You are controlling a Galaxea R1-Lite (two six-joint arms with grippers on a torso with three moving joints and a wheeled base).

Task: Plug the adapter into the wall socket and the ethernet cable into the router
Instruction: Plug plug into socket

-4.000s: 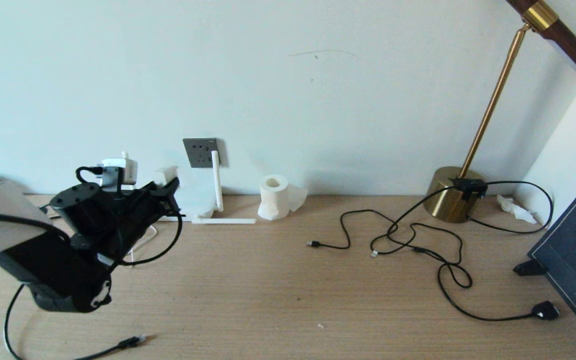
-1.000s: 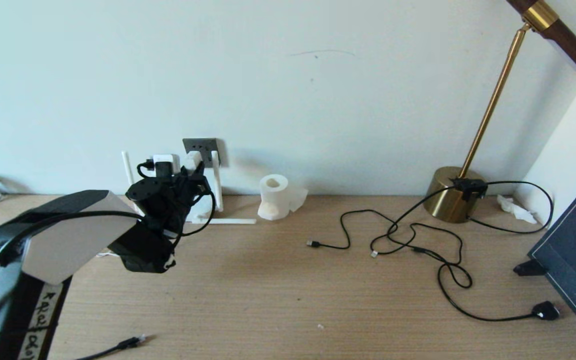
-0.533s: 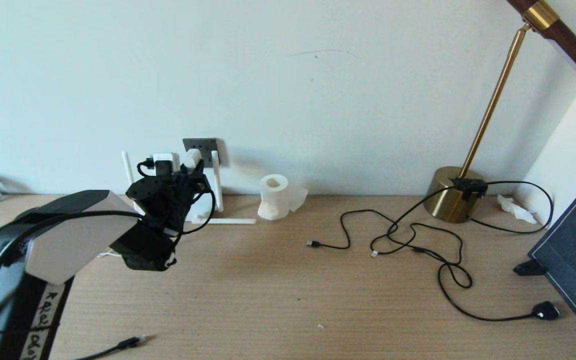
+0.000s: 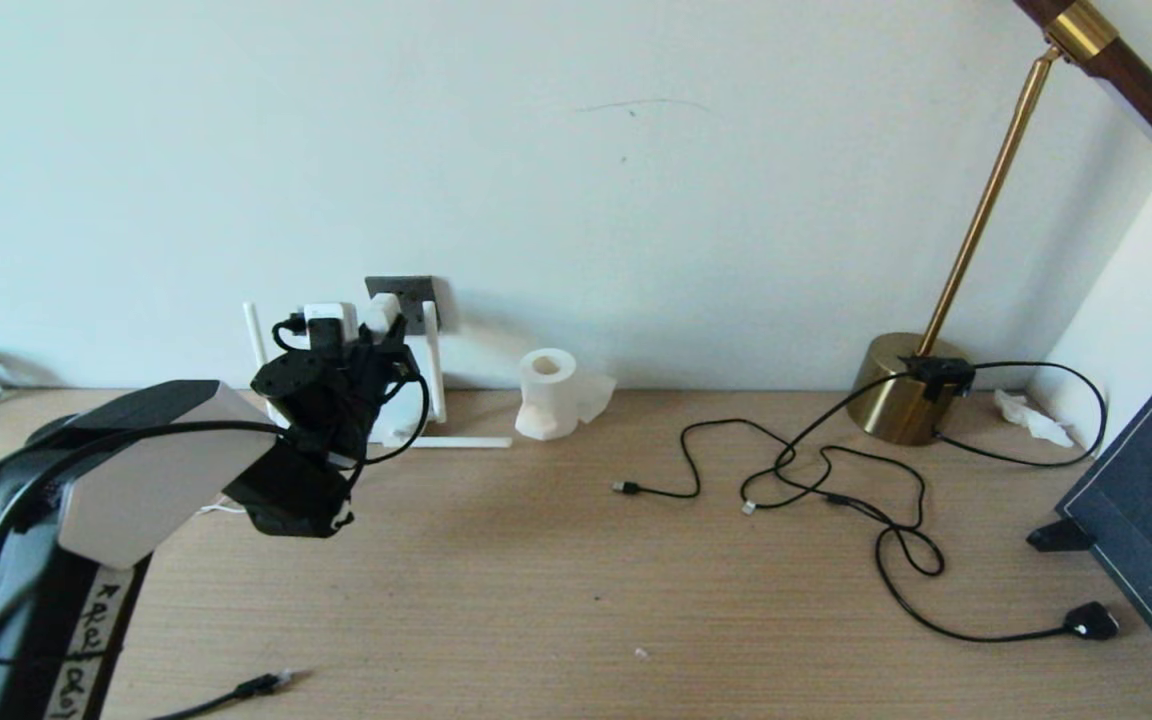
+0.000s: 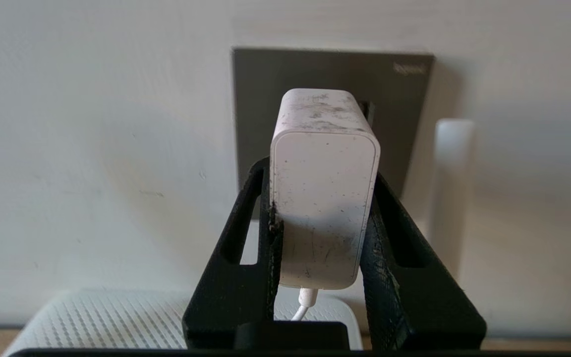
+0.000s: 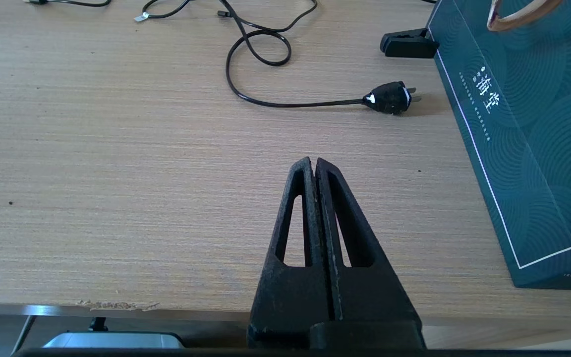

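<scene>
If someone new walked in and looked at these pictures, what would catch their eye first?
Probably the left gripper holding the white adapter right up at the dark grey wall socket, above the white router. Next, the black cables sprawled over the wooden table near the brass lamp on the right.

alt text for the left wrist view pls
The left gripper holds the white adapter between its black fingers, right in front of the dark grey wall socket. The white router lies below, against the wall.
</scene>
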